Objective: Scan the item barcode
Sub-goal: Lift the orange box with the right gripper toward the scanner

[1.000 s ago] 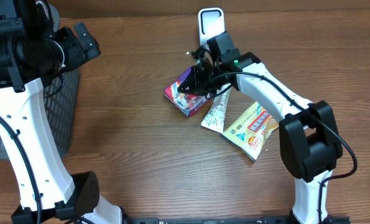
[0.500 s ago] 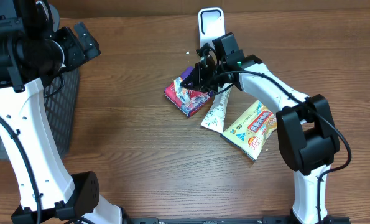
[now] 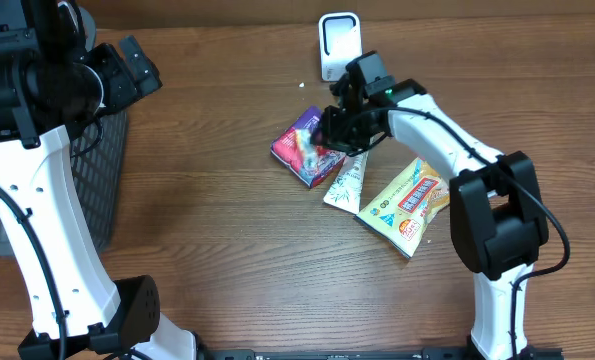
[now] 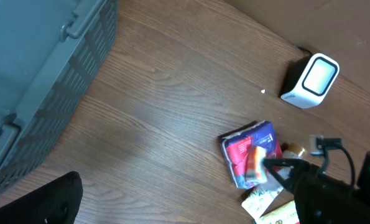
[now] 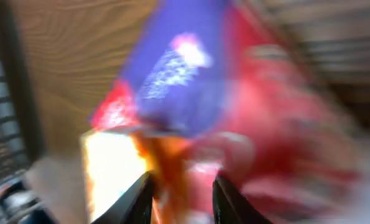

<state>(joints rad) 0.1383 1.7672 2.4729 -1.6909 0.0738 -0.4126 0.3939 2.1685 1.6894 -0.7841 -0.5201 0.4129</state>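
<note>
Snack packet (image 3: 302,152), red and purple: lies on table (image 3: 217,230) near scanner (image 3: 339,42), likely placed for presenting its barcode. Right gripper (image 3: 332,128) at its upper edge, view blurred; grip cannot be told. Left gripper (image 3: 142,70) spread, empty, by basket (image 3: 105,180), clear of the work.

Brown wood-grain table (image 3: 207,250) with a grey mesh basket (image 3: 112,190) at left

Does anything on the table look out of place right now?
The red packet sits crooked at the right gripper, bunched against the white pouch and yellow packet. A white speck lies near the scanner. Nothing looks spilled.
</note>
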